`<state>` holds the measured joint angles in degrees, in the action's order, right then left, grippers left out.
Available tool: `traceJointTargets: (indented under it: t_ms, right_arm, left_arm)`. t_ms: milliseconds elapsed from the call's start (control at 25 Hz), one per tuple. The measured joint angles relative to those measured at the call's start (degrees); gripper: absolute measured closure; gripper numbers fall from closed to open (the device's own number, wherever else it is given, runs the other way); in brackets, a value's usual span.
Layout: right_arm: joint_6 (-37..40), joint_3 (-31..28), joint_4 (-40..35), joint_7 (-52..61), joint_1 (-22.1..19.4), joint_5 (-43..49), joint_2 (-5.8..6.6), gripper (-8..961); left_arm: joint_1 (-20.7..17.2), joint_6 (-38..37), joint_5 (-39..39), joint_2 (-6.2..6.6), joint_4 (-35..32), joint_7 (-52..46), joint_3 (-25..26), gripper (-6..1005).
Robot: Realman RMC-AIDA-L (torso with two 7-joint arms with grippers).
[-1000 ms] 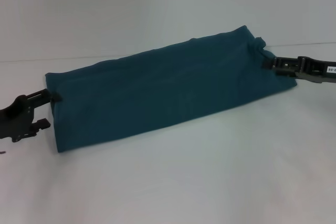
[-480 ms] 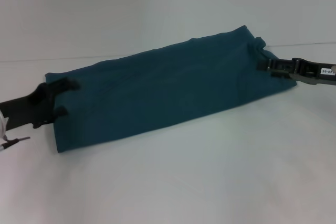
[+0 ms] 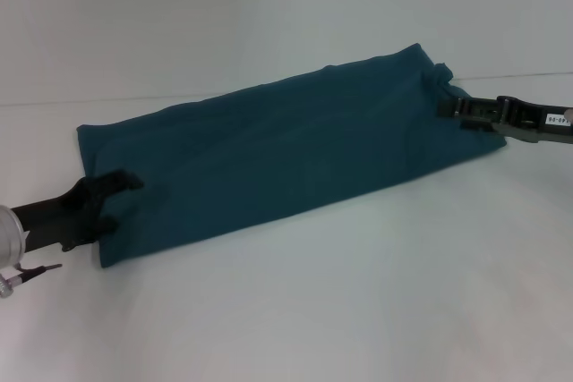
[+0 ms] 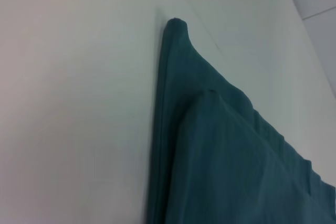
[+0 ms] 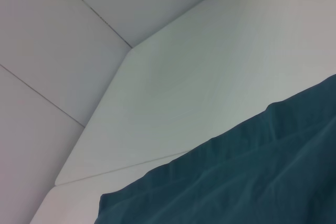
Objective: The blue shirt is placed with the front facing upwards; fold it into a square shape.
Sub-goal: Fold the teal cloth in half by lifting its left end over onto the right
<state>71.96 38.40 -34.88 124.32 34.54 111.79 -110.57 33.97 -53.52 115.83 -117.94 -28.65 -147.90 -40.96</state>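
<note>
The blue shirt (image 3: 269, 149) lies folded into a long narrow band, slanting across the white table (image 3: 340, 292) from near left to far right. No lettering or collar shows. My left gripper (image 3: 125, 203) is open at the band's left end, close to its near corner, with one finger lying over the cloth. My right gripper (image 3: 445, 109) reaches in from the right, its tip over the edge of the band's right end. The left wrist view shows the blue shirt (image 4: 220, 145) in stacked layers ending in a pointed corner. The right wrist view shows the blue shirt (image 5: 252, 182) rumpled on the table.
The table's far edge (image 3: 89, 100) runs behind the shirt, with pale wall panels (image 5: 63, 35) beyond it. A thin cable tip (image 3: 40, 269) hangs beside my left wrist. Bare tabletop (image 3: 358, 310) spreads in front of the shirt.
My left gripper has slid from the band's far left corner down along the left end toward its near corner. My right gripper has hardly moved. The shirt has hardly shifted.
</note>
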Motion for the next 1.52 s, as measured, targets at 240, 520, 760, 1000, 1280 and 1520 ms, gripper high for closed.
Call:
traceJointTargets:
  t_ms: [240, 520, 760, 1000, 1280, 1520]
  right_arm:
    - [0.04, 0.14, -0.01, 0.02, 0.01, -0.01, -0.17, 169]
    - [0.17, 0.01, -0.01, -0.07, -0.42, -0.02, -0.27, 169]
    - [-0.19, -0.02, -0.02, -0.25, -0.29, -0.02, -0.52, 169]
    - [-0.07, 0.00, -0.02, -0.25, -0.19, 0.00, -0.61, 169]
    - [0.00, 0.00, -0.02, -0.17, -0.48, 0.01, -0.67, 169]
    - [0.08, 0.00, -0.02, -0.28, -0.54, 0.05, -0.79, 169]
  left_arm:
    - [-0.48, -2.66, -0.44, 0.38, -3.84, -0.39, -0.62, 112]
    - [0.81, -0.52, -0.19, 0.58, -5.25, -1.08, -0.75, 113]
    - [3.33, 3.95, -0.10, 0.64, -2.18, 1.37, -2.03, 113]
    - [3.77, 7.47, 0.85, 0.60, -0.29, 2.36, -3.28, 112]
    - [3.79, 8.14, 1.54, 0.33, 0.88, 3.11, -3.69, 112]
    - [4.10, 7.86, 1.61, 0.51, 0.35, 3.20, -4.96, 113]
